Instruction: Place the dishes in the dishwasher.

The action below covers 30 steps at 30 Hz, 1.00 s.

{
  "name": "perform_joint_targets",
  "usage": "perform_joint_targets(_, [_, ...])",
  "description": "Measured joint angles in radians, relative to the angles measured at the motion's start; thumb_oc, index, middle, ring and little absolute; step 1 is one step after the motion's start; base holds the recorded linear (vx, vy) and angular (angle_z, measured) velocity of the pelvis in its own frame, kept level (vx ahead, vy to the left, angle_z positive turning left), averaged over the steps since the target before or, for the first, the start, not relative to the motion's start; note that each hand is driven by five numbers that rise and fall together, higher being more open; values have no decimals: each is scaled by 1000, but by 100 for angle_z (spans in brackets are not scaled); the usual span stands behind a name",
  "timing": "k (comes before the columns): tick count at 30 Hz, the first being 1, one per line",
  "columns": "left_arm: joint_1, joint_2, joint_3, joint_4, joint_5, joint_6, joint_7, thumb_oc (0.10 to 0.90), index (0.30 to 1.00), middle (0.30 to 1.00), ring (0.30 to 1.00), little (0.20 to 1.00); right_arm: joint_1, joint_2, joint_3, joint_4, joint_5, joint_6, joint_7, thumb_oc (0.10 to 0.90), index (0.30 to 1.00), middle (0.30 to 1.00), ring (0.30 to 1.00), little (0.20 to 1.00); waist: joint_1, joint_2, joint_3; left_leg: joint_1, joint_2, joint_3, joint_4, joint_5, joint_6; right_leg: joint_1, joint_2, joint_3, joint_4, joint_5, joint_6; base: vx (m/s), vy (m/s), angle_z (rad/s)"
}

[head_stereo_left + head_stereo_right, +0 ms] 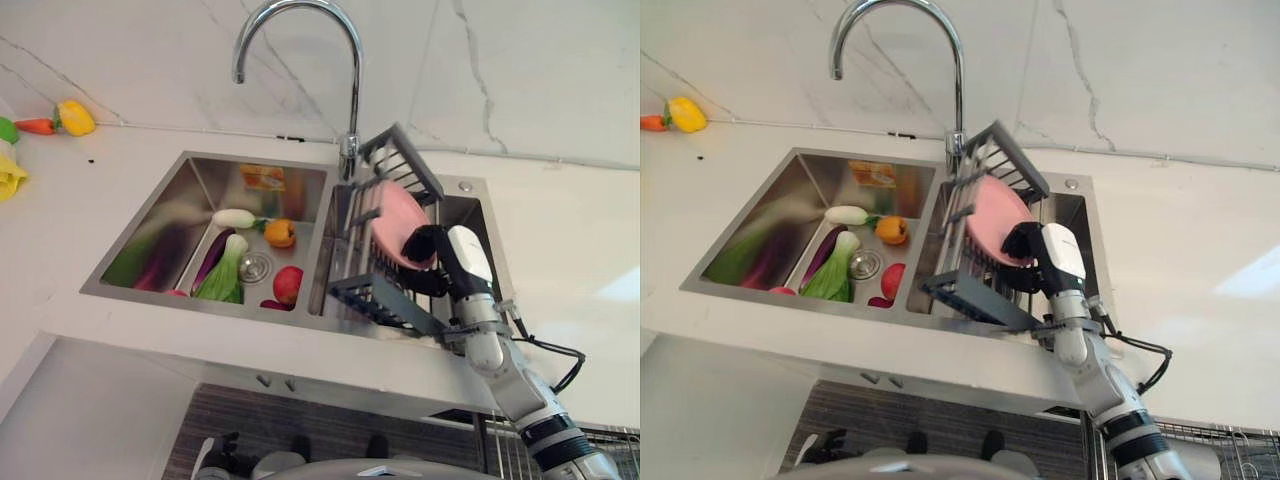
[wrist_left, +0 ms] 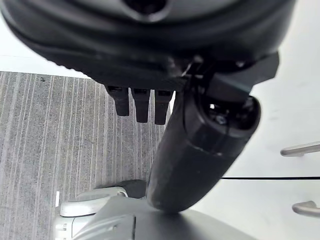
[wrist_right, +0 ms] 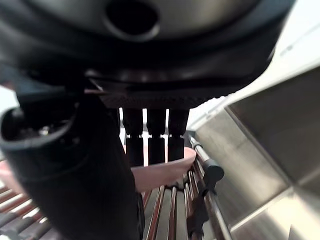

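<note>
We see our right hand (image 1: 440, 250) reaching into the dish rack (image 1: 385, 300) that sits over the right half of the sink (image 1: 200, 170); a pink plate (image 1: 400, 220) lies against the floor of that rack, which is tipped up. In the right wrist view our fingers (image 3: 156, 142) run straight down over the plate's rim with the thumb on the near side, so the hand brackets the plate; we cannot tell whether it actually pinches it. Our left hand (image 2: 145, 107) hangs low beside the cabinet front, over the striped floor, fingers slack and holding nothing. The left basin holds vegetables: a white radish (image 1: 233, 217), an orange pepper (image 1: 280, 232), a green leafy one (image 1: 225, 275), a red tomato (image 1: 288, 284); more toy produce (image 1: 75, 117) lies on the table at the far left. We judge the task barely begun; the plate is not yet lifted from the rack, the dishwasher's pulled-out rack is in sight at the lower right, and carrying and loading all remain.
</note>
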Motion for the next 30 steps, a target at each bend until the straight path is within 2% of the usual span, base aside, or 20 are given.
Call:
perform_joint_targets(1, [1, 0, 1, 0, -1, 2, -1, 800, 900, 900, 900, 900, 0, -3, -7, -5, 48, -4, 12, 515, 472, 472, 472, 472, 0, -2, -2, 1, 0, 2, 0, 0, 0, 1, 0, 2, 0, 0, 2, 12, -4, -4])
perform_joint_targets(2, [1, 0, 1, 0, -1, 2, -1, 800, 900, 900, 900, 900, 0, -3, -7, -5, 48, -4, 12, 515, 472, 472, 472, 472, 0, -2, -2, 1, 0, 2, 0, 0, 0, 1, 0, 2, 0, 0, 2, 12, -5, -4])
perform_joint_targets(3, [1, 2, 9, 0, -1, 3, -10, 800, 900, 900, 900, 900, 0, -19, -23, -32, 87, 11, 42, 544, 516, 516, 516, 516, 2, -5, -6, 1, 0, 4, 0, 0, 0, 1, 0, 3, 0, 0, 4, 0, 0, 0])
perform_joint_targets(4, [1, 2, 15, 0, -1, 4, -13, 800, 900, 900, 900, 900, 0, -19, -31, -35, 98, 15, 52, 800, 900, 900, 900, 900, 2, -6, -8, 1, 0, 5, -1, 0, 0, 0, 0, 4, 0, 0, 4, 0, 0, 0])
perform_joint_targets(10, [21, 2, 34, 0, -4, 4, -31, 800, 900, 900, 900, 900, 7, -59, -45, -33, 50, 70, 96, 800, 900, 900, 900, 900, 3, -11, -13, 1, 0, 5, 0, 0, 0, 0, 0, 4, 0, 2, 4, 0, 0, 0])
perform_joint_targets(13, [23, 3, 36, 0, -3, 1, -41, 800, 900, 900, 900, 900, 5, -166, -58, -42, -47, 77, 127, 800, 900, 900, 900, 900, 9, -10, -13, -1, -1, 3, 0, 0, 0, -1, -1, 3, 0, 3, 2, 0, 0, 0])
perform_joint_targets(15, [24, 5, 39, -1, -2, 0, -46, 800, 900, 900, 900, 900, 3, -219, -87, -73, -129, 74, 134, 800, 900, 900, 900, 900, 9, -10, -13, -2, -1, 2, 0, 0, 0, -2, -1, 2, 0, 4, 1, 0, 0, 0])
perform_joint_targets(16, [25, 6, 38, 0, -1, 0, -52, 800, 900, 900, 900, 900, -1, -281, -89, -88, -171, 72, 152, 800, 900, 900, 900, 900, 8, -9, -13, -2, -1, 3, 0, 0, 0, -2, -1, 2, 0, 4, 1, 0, 0, 0])
perform_joint_targets(21, [21, 11, 39, -1, 1, -2, -70, 800, 900, 900, 900, 900, -32, -430, -113, -118, -263, 47, 228, 800, 900, 900, 900, 900, 2, -11, -12, 0, 0, 6, 0, -1, 0, -2, -1, 4, 0, 4, 1, 0, 0, 0])
perform_joint_targets(26, [20, 12, 38, 0, 1, -1, -78, 800, 900, 900, 900, 900, -45, -519, -115, -200, -296, 5, 263, 800, 900, 900, 900, 900, 1, -11, -11, -1, 0, 6, 0, -1, -1, -4, 0, 5, 0, 1, 6, 0, 0, 0])
perform_joint_targets(30, [20, 14, 39, 0, 1, -2, -78, 800, 900, 900, 900, 900, -57, -518, -115, -241, -303, -21, 263, 800, 900, 900, 900, 900, 0, -14, -10, -2, 0, 9, 0, -2, 0, -5, 0, 7, 0, 1, 6, 0, 0, 0])
